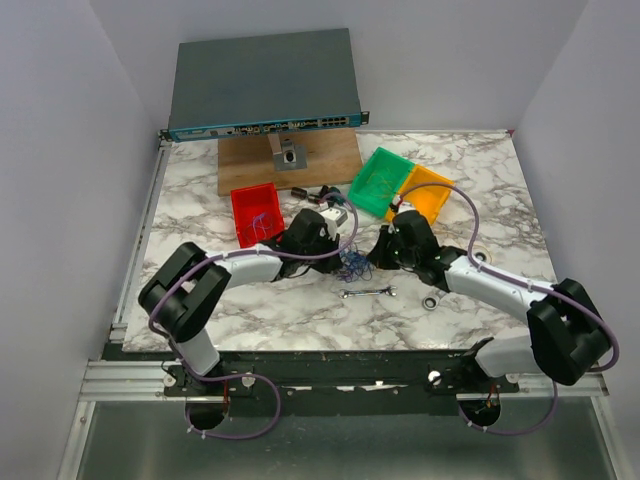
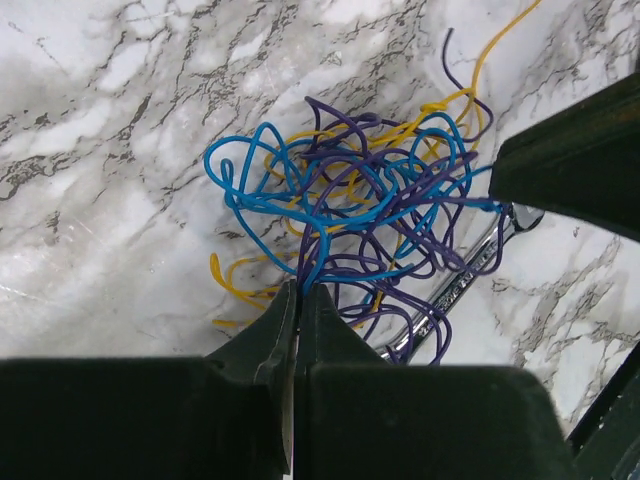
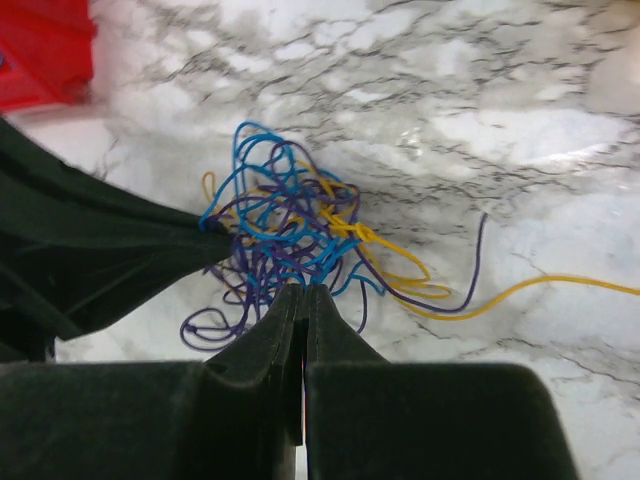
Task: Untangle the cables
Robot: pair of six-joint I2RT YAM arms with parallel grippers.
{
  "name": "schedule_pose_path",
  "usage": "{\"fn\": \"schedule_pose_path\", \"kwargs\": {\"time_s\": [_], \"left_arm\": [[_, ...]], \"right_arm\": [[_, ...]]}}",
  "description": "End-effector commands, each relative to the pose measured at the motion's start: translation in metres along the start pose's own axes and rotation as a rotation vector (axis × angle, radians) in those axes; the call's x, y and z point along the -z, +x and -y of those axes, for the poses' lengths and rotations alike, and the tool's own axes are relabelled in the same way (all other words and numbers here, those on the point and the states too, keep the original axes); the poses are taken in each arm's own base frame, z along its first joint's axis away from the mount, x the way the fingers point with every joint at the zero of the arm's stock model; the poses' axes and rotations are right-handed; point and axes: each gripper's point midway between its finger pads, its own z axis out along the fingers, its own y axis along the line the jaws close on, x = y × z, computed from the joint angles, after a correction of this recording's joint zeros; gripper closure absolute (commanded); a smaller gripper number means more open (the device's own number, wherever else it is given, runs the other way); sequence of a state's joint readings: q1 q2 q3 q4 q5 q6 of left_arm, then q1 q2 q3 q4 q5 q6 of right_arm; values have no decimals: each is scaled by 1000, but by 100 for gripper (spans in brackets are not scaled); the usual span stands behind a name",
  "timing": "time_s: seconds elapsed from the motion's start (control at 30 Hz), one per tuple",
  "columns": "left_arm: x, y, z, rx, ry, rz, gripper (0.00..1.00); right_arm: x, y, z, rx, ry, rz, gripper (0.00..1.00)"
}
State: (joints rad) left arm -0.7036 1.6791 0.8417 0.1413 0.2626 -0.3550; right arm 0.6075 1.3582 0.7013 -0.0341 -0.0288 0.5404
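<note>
The cables (image 1: 352, 265) are a small knot of thin blue, purple and yellow wires lying on the marble table between my two grippers. In the left wrist view the knot (image 2: 350, 200) lies just ahead of my left gripper (image 2: 300, 288), which is shut on blue and purple strands at its near edge. In the right wrist view my right gripper (image 3: 305, 290) is shut on strands at the knot's (image 3: 285, 235) near side. A long yellow wire (image 3: 520, 290) trails off to the right. My left gripper's finger (image 3: 110, 250) touches the knot's left edge.
A silver wrench (image 1: 370, 292) lies just in front of the knot, partly under it in the left wrist view (image 2: 455, 290). Red bin (image 1: 256, 213), green bin (image 1: 380, 182) and yellow bin (image 1: 430, 195) stand behind. A wooden board (image 1: 290, 160) and a network switch (image 1: 265, 85) are at the back.
</note>
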Motion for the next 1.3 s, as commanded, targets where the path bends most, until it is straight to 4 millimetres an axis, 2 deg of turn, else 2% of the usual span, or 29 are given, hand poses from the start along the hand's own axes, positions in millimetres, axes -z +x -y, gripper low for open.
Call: {"fn": "schedule_pose_path", "kwargs": {"time_s": [0.0,0.23,0.33,0.5,0.6,0.73,0.87,0.93,1.03,1.1,1.2,1.27], "left_arm": [[11,-9,5,-4,-3,66,100],[71,-22,-27,62,-215,192,100],[100,-24,-43,117,-291,243,100],[143,-10,-82,275,-442,310,100],[162,-6,-95,333,-496,370,100],[175,-1,-105,388,-572,402,100],[171,-7,-94,332,-499,400,100],[172,-4,-96,336,-515,384,100],[176,2,-103,341,-558,374,100],[185,10,-115,396,-636,391,100],[208,22,-135,526,-734,468,100],[220,26,-141,576,-758,528,100]], "right_arm": [[16,-27,35,-76,227,146,99],[77,-52,102,-218,559,377,99],[105,-63,115,-263,625,463,99],[159,-77,136,-363,769,631,99],[189,-82,143,-421,826,720,99],[215,-89,145,-467,834,809,99],[212,-97,132,-419,747,781,99],[213,-95,132,-428,740,780,99],[227,-99,134,-439,758,824,99],[246,-104,138,-456,798,880,99],[292,-98,154,-575,913,1010,99],[306,-101,154,-608,908,1057,99]]}}
